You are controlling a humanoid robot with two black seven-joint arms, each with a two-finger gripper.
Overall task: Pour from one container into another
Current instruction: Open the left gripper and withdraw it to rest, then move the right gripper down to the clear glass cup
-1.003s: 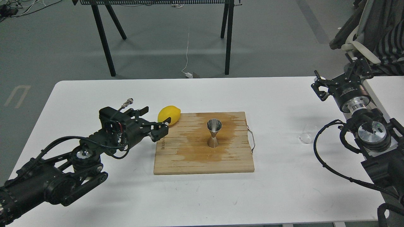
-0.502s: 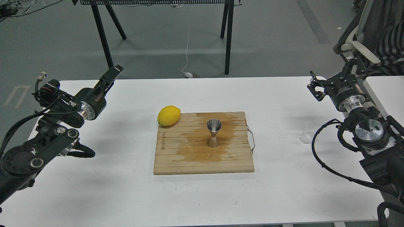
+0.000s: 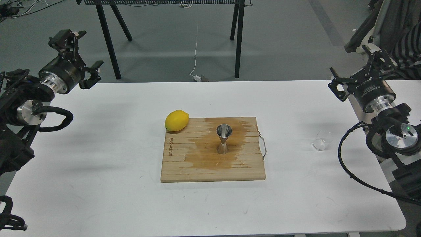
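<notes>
Hands first: the left hand (image 3: 76, 56) now sits in the upper left of the frame, lifted off past the far left corner of the tabletop (image 3: 108, 194), its fingers spread wide and holding nothing. Earlier that same hand was by the far left corner of the wooden board (image 3: 210, 171), close to the lemon (image 3: 177, 120); it has swung back and up in a quick arc, and the arm behind it now folds along the left edge of the frame. The right hand (image 3: 357, 70), at the upper right, has barely shifted, drifting a little up and outward; its fingers also stand apart and empty. That small retreat has left more room around the clear glass cup (image 3: 322, 140), which stands alone on the white surface at the right of the frame, well apart from the board and below the right hand. Earlier the right arm's cable ran close beside it. The steel jigger (image 3: 224, 138) stands upright at the middle of the board, on a broad damp-looking stain, and has not moved. The lemon rests on the board's far left corner, unchanged. With both arms drawn clear and neither one carrying anything, I would judge the pouring not yet begun; the cup looks the natural first pick for the right hand, being on its side.
</notes>
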